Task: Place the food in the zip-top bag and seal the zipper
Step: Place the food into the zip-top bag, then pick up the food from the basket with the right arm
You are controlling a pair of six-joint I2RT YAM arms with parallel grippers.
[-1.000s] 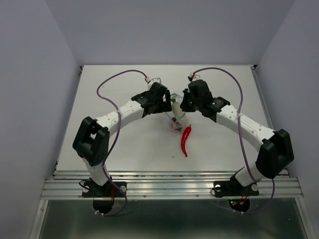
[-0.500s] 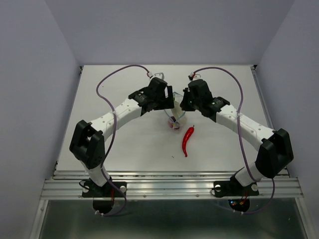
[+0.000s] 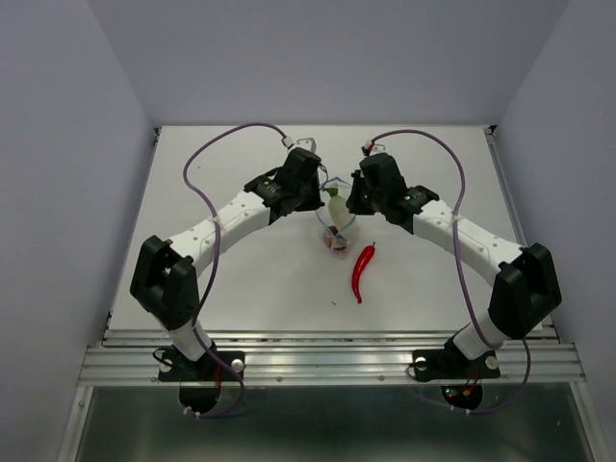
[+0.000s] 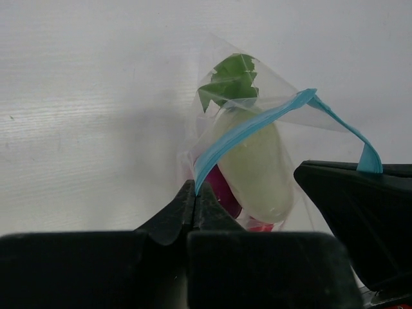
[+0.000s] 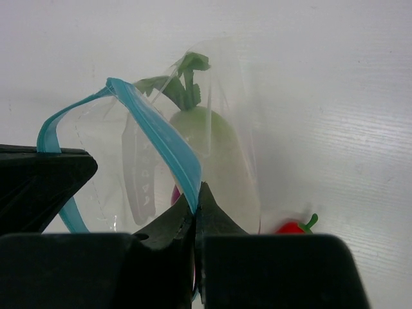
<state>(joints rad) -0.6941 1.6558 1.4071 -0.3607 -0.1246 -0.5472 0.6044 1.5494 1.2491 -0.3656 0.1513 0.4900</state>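
One zip-top bag [image 4: 283, 106] with one radish [image 4: 254, 170], one onion [image 4: 222, 190] inside; one chili [image 3: 362, 271] outside on table [image 3: 241, 279]. One zipper [image 4: 251, 127], left gripper [image 4: 194, 199] pinching one end, right gripper [image 5: 196, 203] pinching other.

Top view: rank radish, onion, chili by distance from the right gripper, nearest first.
1. Radish, in the bag beside the right gripper.
2. Onion, lower in the bag, toward the near edge.
3. Chili, outside the bag on the table.

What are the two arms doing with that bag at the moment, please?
Both arms hold the zip-top bag between them: the left gripper and the right gripper are each shut on its blue zipper. The radish and the onion are inside. The red chili lies on the table, outside the bag.
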